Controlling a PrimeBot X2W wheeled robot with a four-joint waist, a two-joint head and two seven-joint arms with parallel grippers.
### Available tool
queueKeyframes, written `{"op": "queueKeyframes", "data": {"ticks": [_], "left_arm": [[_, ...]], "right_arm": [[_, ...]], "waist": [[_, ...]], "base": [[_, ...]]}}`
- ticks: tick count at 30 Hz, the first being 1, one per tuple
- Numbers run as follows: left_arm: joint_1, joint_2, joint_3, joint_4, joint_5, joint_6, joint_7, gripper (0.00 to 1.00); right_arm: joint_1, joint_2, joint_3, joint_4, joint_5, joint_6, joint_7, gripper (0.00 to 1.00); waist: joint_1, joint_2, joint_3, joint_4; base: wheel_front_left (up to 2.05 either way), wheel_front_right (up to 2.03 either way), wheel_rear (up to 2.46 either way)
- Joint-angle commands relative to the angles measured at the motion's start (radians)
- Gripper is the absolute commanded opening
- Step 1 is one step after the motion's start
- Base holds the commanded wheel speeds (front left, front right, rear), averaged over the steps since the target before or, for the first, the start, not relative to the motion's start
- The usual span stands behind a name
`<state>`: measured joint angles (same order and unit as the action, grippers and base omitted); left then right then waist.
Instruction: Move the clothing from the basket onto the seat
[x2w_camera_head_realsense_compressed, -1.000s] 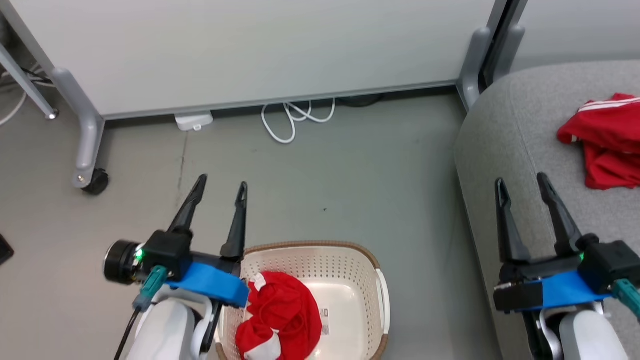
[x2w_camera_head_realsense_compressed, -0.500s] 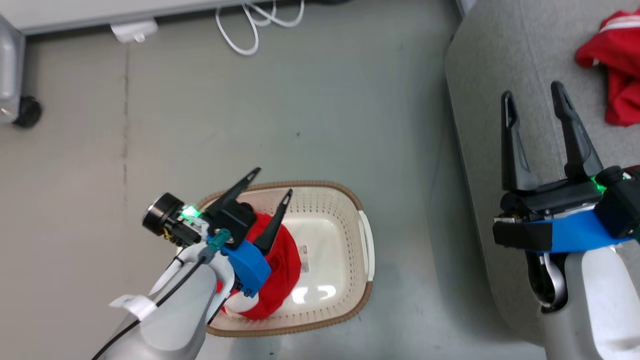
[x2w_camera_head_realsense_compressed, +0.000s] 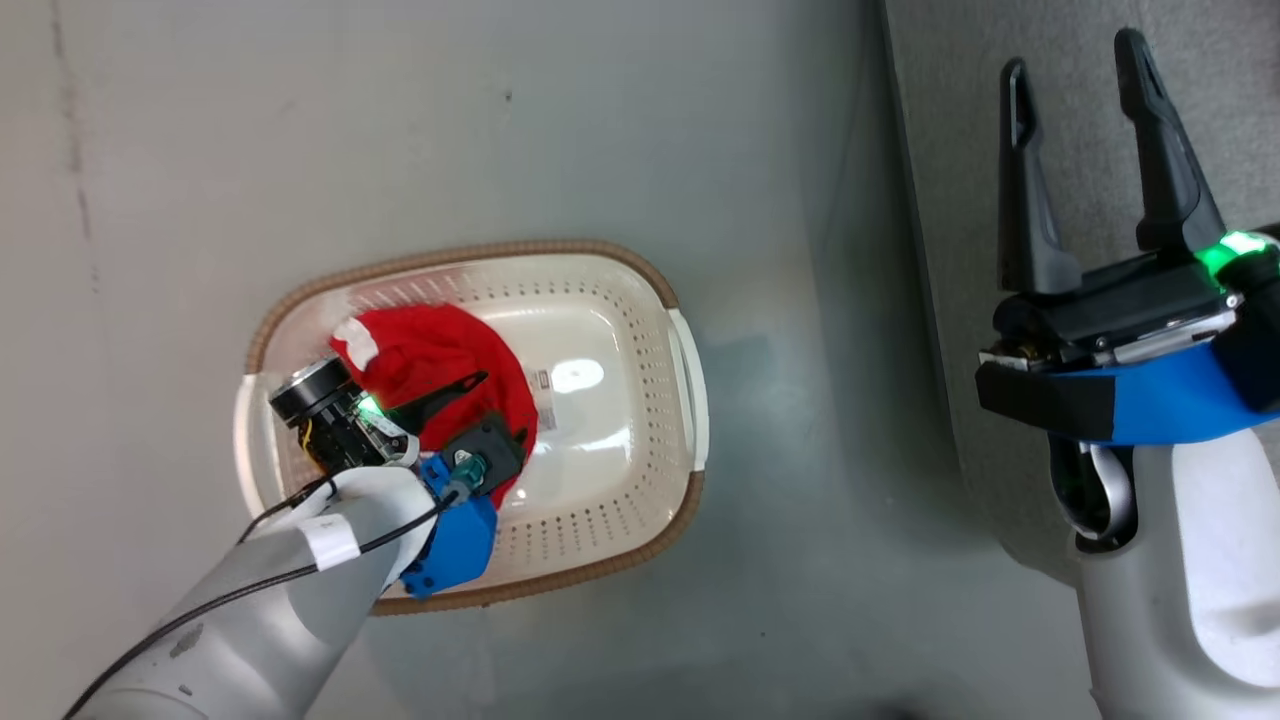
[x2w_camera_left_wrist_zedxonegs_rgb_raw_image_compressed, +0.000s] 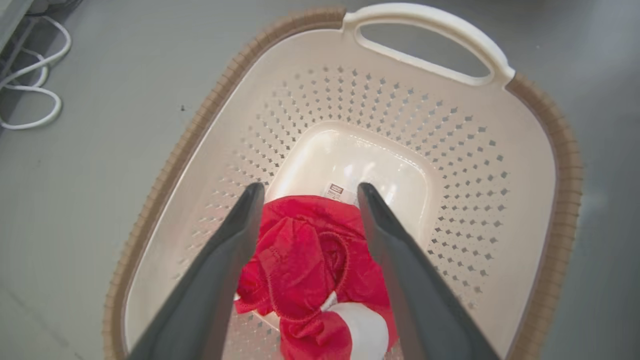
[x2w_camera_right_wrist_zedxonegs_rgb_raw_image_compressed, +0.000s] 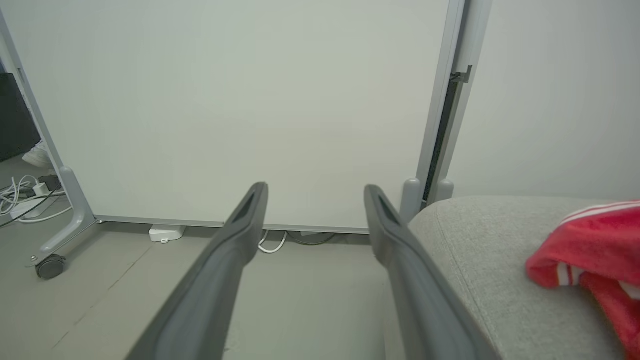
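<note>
A: Where do we see the red garment (x2w_camera_left_wrist_zedxonegs_rgb_raw_image_compressed: 305, 255)?
B: Bunched in the left half of the basket (x2w_camera_head_realsense_compressed: 600, 255), which stands on the floor (x2w_camera_head_realsense_compressed: 400, 120). A second garment (x2w_camera_right_wrist_zedxonegs_rgb_raw_image_compressed: 595, 255) lies on the seat (x2w_camera_right_wrist_zedxonegs_rgb_raw_image_compressed: 480, 260), to the right.
A: And our left gripper (x2w_camera_left_wrist_zedxonegs_rgb_raw_image_compressed: 310, 187)?
B: On its way down into the basket, fingers spread wide, over the red garment. We grip nothing.
A: Our right gripper (x2w_camera_head_realsense_compressed: 1072, 50)?
B: Also spread wide and bare, above the seat's left edge.
</note>
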<state>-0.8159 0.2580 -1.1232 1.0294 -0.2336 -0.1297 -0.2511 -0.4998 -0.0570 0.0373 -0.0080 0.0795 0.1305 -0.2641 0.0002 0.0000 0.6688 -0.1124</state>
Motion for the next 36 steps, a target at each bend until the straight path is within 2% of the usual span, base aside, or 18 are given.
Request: {"op": "queueKeyframes", "data": {"ticks": [1, 4, 7, 11, 20, 25, 36], "left_arm": [[-0.039, 0.007, -0.066, 0.038, 0.002, -0.001, 0.017, 1.0], [-0.071, 0.015, -0.128, 0.096, -0.007, -0.001, 0.076, 1.0], [-0.084, 0.018, -0.151, 0.131, -0.001, -0.001, 0.146, 1.0], [-0.097, 0.031, -0.159, 0.154, 0.033, -0.001, 0.237, 1.0], [-0.12, 0.057, -0.16, 0.182, 0.129, -0.001, 0.368, 1.0], [-0.156, 0.081, -0.159, 0.197, 0.158, -0.001, 0.402, 1.0], [-0.209, 0.087, -0.16, 0.209, 0.112, -0.001, 0.477, 1.0]], "right_arm": [[-0.03, 0.002, 0.004, -0.01, -0.005, 0.0, 0.0, 1.0], [-0.05, 0.004, 0.013, -0.019, -0.003, 0.0, 0.0, 1.0], [-0.063, 0.005, 0.019, -0.027, 0.001, 0.0, 0.0, 1.0], [-0.078, 0.007, 0.022, -0.035, 0.0, 0.0, 0.0, 1.0], [-0.094, 0.008, 0.029, -0.063, -0.006, 0.0, 0.0, 1.0], [-0.099, 0.008, 0.032, -0.097, 0.0, 0.0, 0.0, 1.0], [-0.1, 0.007, 0.016, -0.136, 0.007, 0.0, 0.0, 1.0]], "waist": [[-0.0002, 0.0, 0.071, -0.032], [-0.0002, 0.0, 0.111, -0.047], [-0.0002, 0.0, 0.147, -0.063], [-0.0002, 0.0, 0.192, -0.082], [-0.0002, 0.0, 0.272, -0.118], [-0.0002, 0.0, 0.325, -0.141], [-0.0002, 0.0, 0.399, -0.162]], "base": [[0.0, 0.0, 0.0], [0.0, 0.0, 0.0], [0.0, 0.0, 0.0], [0.0, 0.0, 0.0], [0.0, 0.0, 0.0], [0.0, 0.0, 0.0], [0.0, 0.0, 0.0]]}}
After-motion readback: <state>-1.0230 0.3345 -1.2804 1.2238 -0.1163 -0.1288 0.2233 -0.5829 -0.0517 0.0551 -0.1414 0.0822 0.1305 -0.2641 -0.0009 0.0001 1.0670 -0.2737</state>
